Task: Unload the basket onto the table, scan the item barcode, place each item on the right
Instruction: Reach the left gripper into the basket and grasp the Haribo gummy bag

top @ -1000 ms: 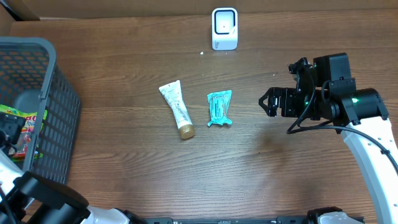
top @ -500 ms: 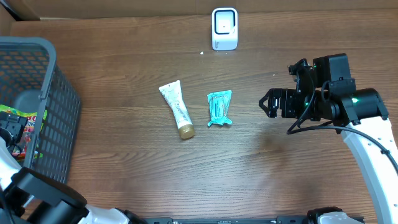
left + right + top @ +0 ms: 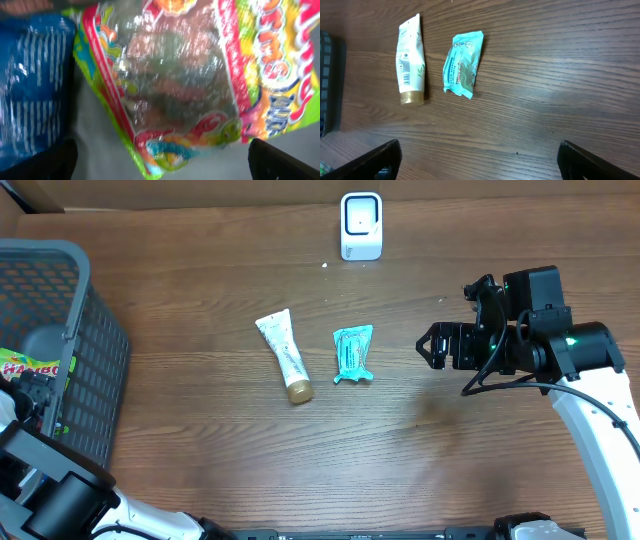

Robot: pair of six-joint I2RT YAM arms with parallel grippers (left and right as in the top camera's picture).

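Note:
A colourful candy bag lies in the grey basket, filling the left wrist view; its edge also shows in the overhead view. My left gripper hangs open just above the bag, with the dark fingertips on either side of its lower corner and nothing held. In the overhead view the left gripper is inside the basket. The white scanner stands at the table's far edge. My right gripper hovers open over bare wood, to the right of a teal packet.
A white tube with a gold cap lies left of the teal packet; both show in the right wrist view, tube and packet. A blue packet lies beside the candy bag in the basket.
My left arm has shifted a little inside the basket, closer over the candy bag. The right arm and the items on the table have not moved.

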